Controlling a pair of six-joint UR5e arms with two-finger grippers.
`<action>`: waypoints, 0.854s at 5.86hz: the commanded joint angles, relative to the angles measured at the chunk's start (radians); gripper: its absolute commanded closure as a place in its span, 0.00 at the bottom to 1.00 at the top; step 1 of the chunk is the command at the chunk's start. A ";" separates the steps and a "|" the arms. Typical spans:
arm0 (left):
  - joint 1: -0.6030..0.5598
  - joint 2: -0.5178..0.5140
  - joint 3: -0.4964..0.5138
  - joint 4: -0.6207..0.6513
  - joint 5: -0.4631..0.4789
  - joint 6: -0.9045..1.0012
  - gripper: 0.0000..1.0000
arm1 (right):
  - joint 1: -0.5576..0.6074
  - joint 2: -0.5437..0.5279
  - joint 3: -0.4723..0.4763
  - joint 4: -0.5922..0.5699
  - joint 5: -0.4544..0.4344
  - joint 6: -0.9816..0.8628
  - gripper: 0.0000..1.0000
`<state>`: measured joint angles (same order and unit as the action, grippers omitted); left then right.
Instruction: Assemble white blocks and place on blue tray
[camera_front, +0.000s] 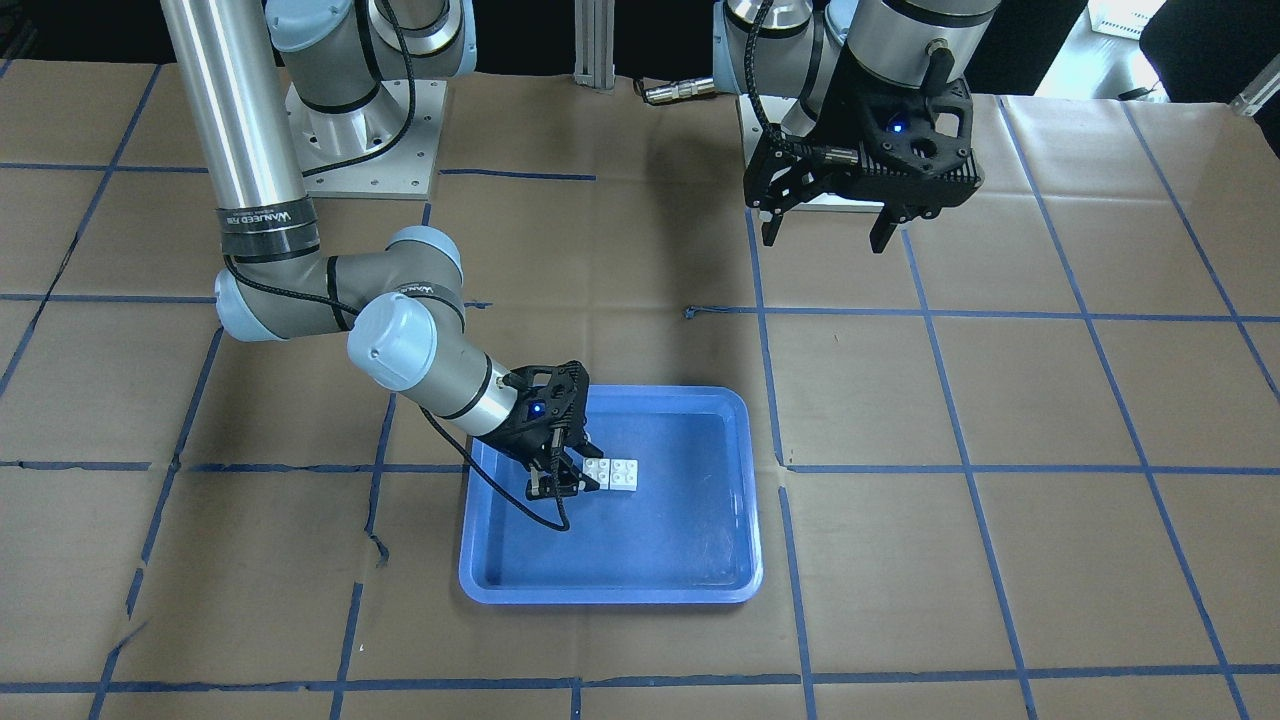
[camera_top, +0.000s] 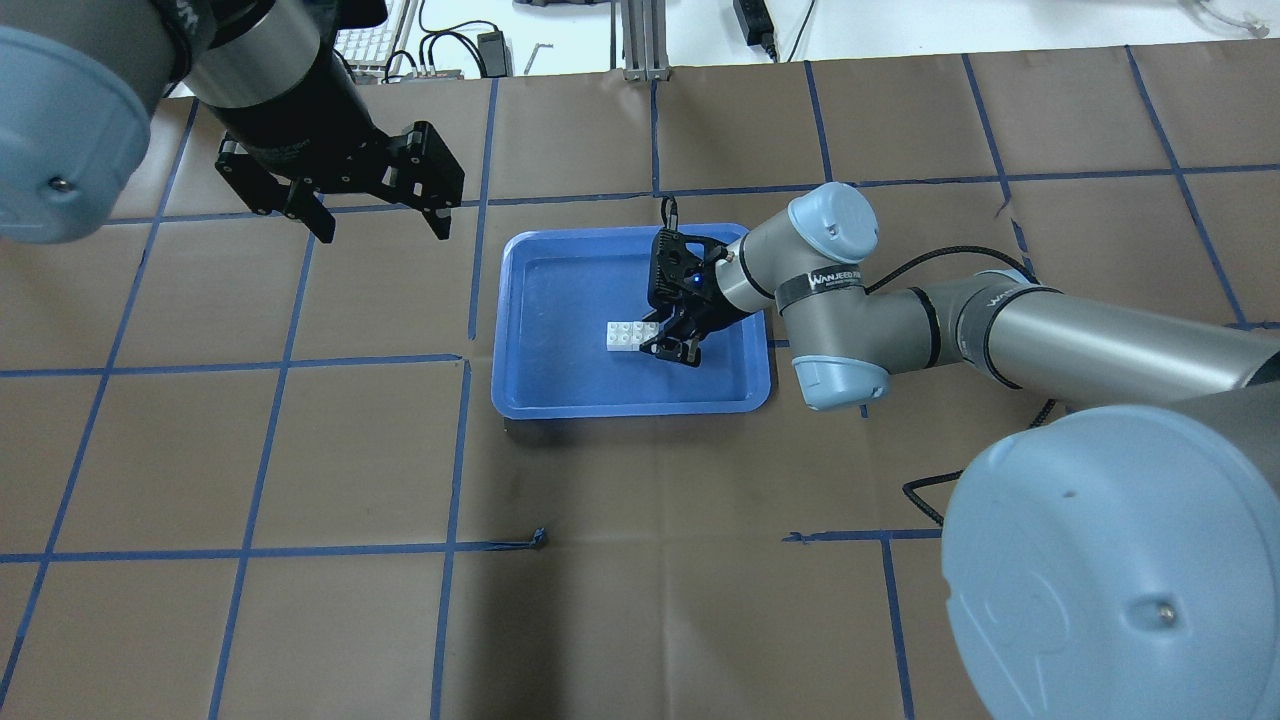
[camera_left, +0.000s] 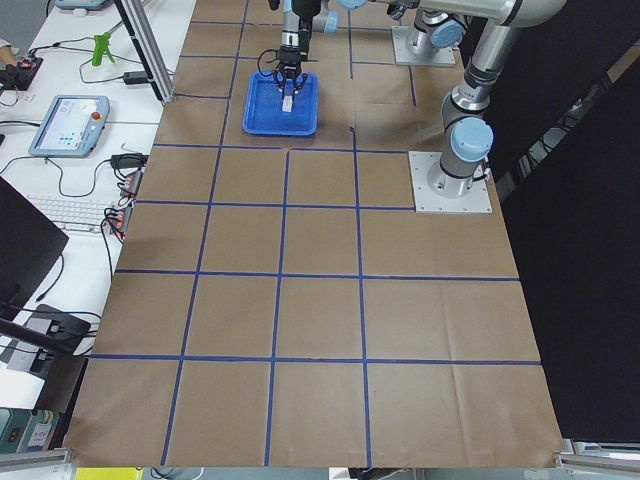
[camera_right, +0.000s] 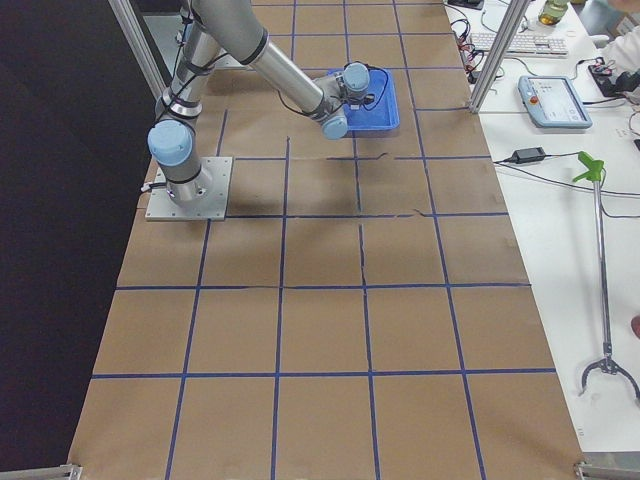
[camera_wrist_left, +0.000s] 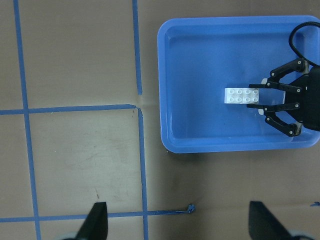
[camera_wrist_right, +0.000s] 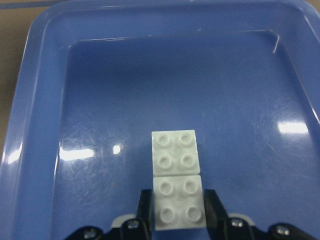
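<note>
Two white blocks (camera_wrist_right: 174, 154) lie joined end to end, studs up, on the floor of the blue tray (camera_wrist_right: 30, 125). My right gripper (camera_wrist_right: 178, 210) is low in the tray, its fingers (camera_wrist_right: 146, 205) close against both sides of the near block. The blocks (camera_front: 615, 473) and the right gripper (camera_front: 560, 485) also show in the front view, inside the tray (camera_front: 610, 595). My left gripper (camera_top: 385, 225) is open and empty, high above the table and well apart from the tray (camera_top: 630, 405). The left wrist view shows the blocks (camera_wrist_left: 240, 95) from above.
The table is covered in brown paper with a grid of blue tape lines (camera_top: 460, 450). The right arm's wrist (camera_top: 835, 300) hangs over the tray's right edge. A loose bit of tape (camera_top: 538, 540) lies in front of the tray.
</note>
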<state>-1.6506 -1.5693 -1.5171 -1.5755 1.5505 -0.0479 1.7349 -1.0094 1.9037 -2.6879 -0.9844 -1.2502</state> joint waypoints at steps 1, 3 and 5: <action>0.000 0.002 -0.002 0.003 0.002 0.000 0.01 | 0.000 0.000 0.000 -0.001 0.003 0.000 0.51; 0.000 -0.001 -0.002 0.026 0.002 -0.003 0.01 | 0.000 -0.003 -0.006 0.003 0.001 0.047 0.01; -0.006 -0.005 -0.003 0.026 0.002 -0.003 0.01 | -0.021 -0.084 -0.072 0.125 -0.099 0.159 0.00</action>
<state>-1.6546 -1.5723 -1.5196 -1.5507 1.5524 -0.0505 1.7233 -1.0493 1.8641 -2.6419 -1.0202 -1.1307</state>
